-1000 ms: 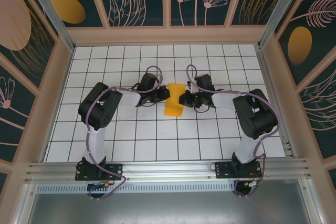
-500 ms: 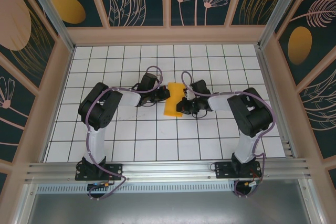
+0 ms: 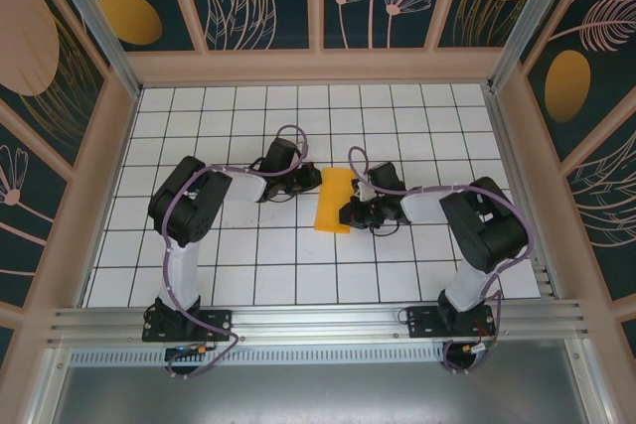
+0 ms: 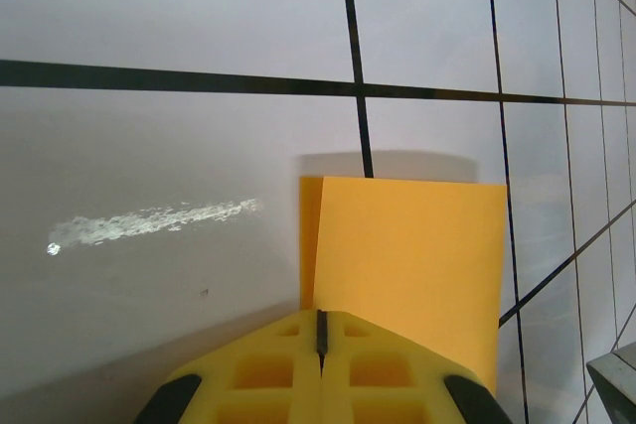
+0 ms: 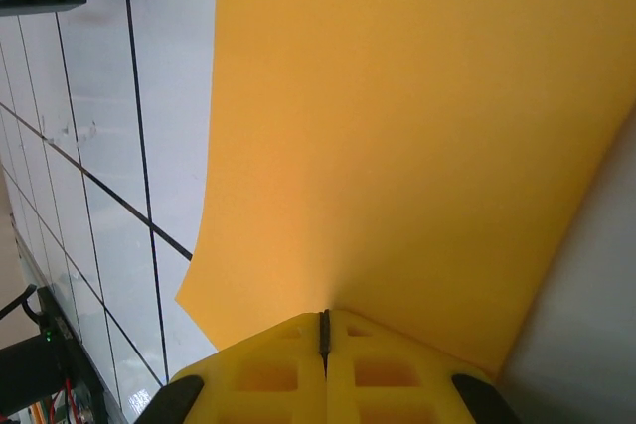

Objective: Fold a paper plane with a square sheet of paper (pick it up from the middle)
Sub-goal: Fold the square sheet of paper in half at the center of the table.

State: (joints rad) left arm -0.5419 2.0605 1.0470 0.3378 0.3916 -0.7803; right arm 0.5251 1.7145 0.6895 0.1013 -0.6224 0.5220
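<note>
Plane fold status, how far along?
Early. Done: the square sheet of paper is folded into a narrow double-layered strip. In hand: right gripper is shut on one side of it; left gripper is shut but holds nothing. To do: no pointed nose or wings yet, so most folds remain.

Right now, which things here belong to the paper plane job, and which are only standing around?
Belong to the job: folded orange-yellow paper; left claw, shut but not holding it, and right claw, shut on it.
Only around: white gridded table; painted wall panels.
</note>
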